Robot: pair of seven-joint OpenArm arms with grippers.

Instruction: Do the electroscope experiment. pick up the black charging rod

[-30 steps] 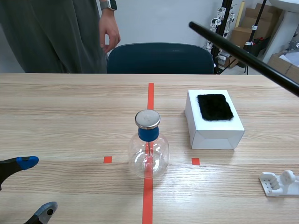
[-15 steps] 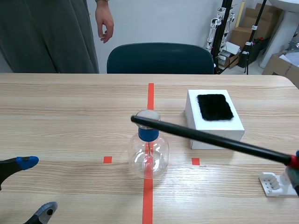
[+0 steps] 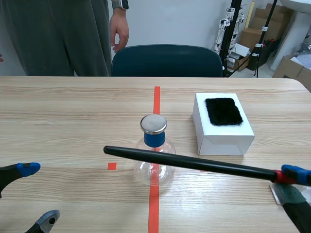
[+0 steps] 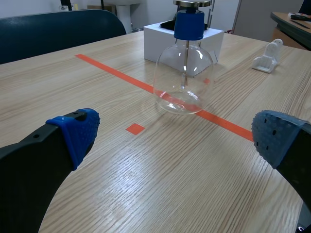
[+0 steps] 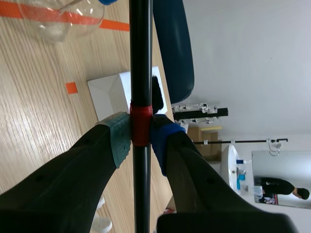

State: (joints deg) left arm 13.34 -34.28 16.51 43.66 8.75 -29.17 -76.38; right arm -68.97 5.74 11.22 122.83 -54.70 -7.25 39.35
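Right tool clamps the black rod nearly level across the flask; left tool gapes low

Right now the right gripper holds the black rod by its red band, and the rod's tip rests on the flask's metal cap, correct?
Only the tip is wrong. The right gripper holds the black rod by its red band, but the scene view shows the rod crossing in front of the flask below its metal cap, tip in the air.
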